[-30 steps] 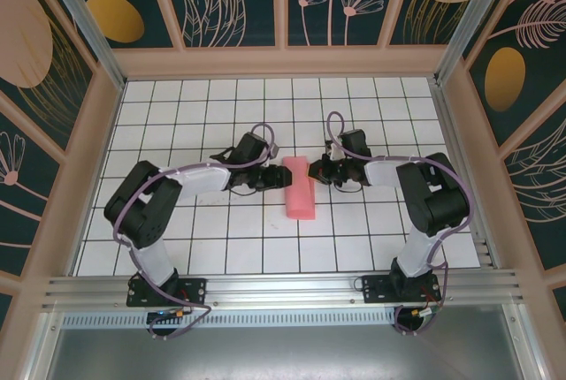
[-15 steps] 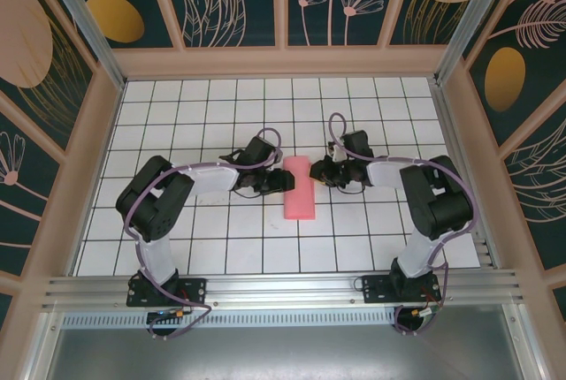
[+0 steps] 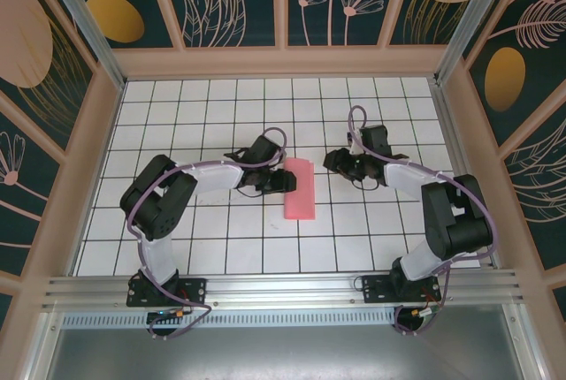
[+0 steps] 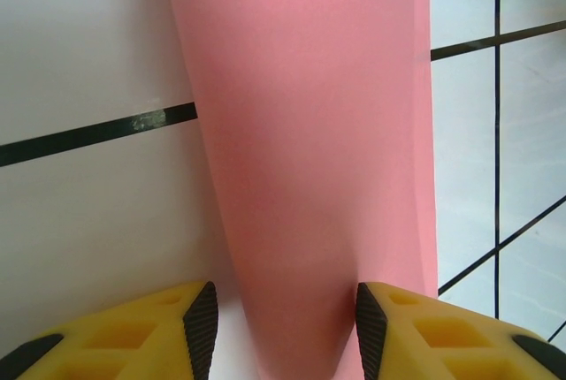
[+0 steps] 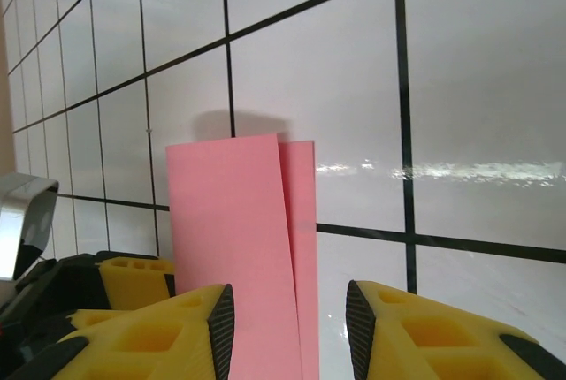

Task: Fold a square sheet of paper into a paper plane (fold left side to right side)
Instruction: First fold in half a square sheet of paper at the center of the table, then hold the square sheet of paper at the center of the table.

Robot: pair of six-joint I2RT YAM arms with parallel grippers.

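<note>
The square sheet of paper (image 3: 299,187) is pink and lies folded in half as a long strip mid-table. In the right wrist view the paper (image 5: 230,221) has its top layer slightly askew, so a narrow band of the lower layer shows along its right side. My left gripper (image 3: 281,181) rests at the strip's left edge. Close up, the left gripper (image 4: 285,309) is open, with the paper's (image 4: 309,133) rounded fold bulging between its fingers. My right gripper (image 3: 340,163) hovers a little right of the strip. The right gripper (image 5: 287,318) is open and holds nothing.
White grid-tiled table (image 3: 203,239) is walled by a wooden frame (image 3: 283,62) at the back and sides. An aluminium rail (image 3: 283,290) runs along the near edge. The left gripper's yellow finger (image 5: 133,274) shows beyond the strip in the right wrist view.
My right gripper opened, let go of the strip and drew back to the right. My left gripper sank a little at the strip's left edge.
</note>
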